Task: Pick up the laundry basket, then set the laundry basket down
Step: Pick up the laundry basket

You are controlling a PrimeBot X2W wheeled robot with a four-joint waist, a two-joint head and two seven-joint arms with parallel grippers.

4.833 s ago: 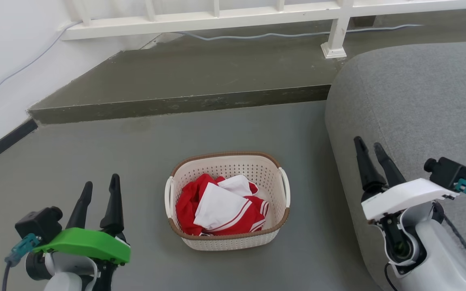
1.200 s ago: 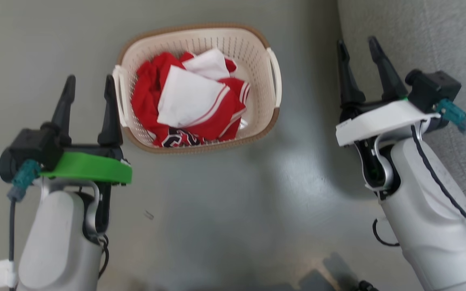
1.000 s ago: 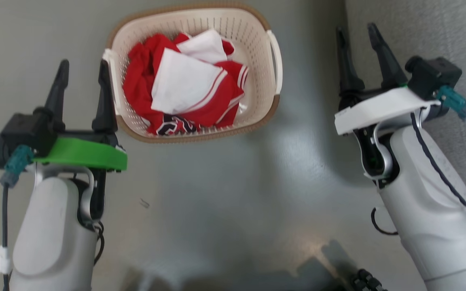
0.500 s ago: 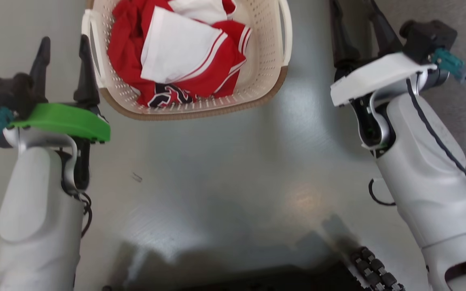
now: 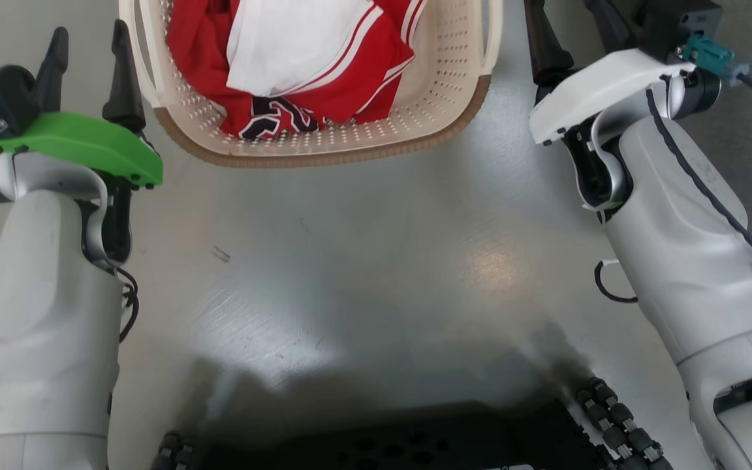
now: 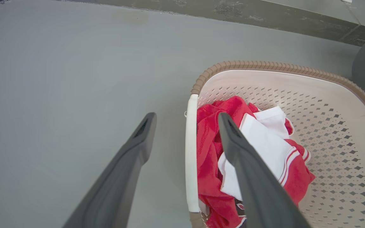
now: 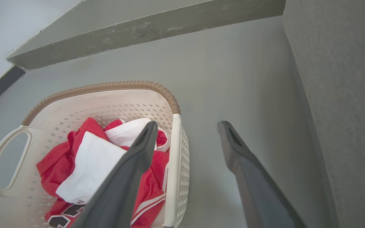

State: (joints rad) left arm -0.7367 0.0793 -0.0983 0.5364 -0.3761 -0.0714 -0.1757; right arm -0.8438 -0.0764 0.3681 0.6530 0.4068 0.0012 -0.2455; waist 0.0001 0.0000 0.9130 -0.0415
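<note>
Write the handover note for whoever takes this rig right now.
Left gripper: open, fingers either side of the basket's left handle, not closed on it.
Right gripper: open, astride the right handle likewise.
Laundry basket: on the grey floor, red and white clothes inside.
Done: both grippers lined up at the handles.
Left: grip both handles, lift, set down.

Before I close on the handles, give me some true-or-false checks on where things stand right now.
1. The left gripper and right gripper are both open. True.
2. In the left wrist view, a white handle of the laundry basket lines up between the fingers. True.
3. The basket is empty. False: red and white clothes lie in it.
4. The right gripper is shut on a handle. False: its fingers stand apart.
</note>
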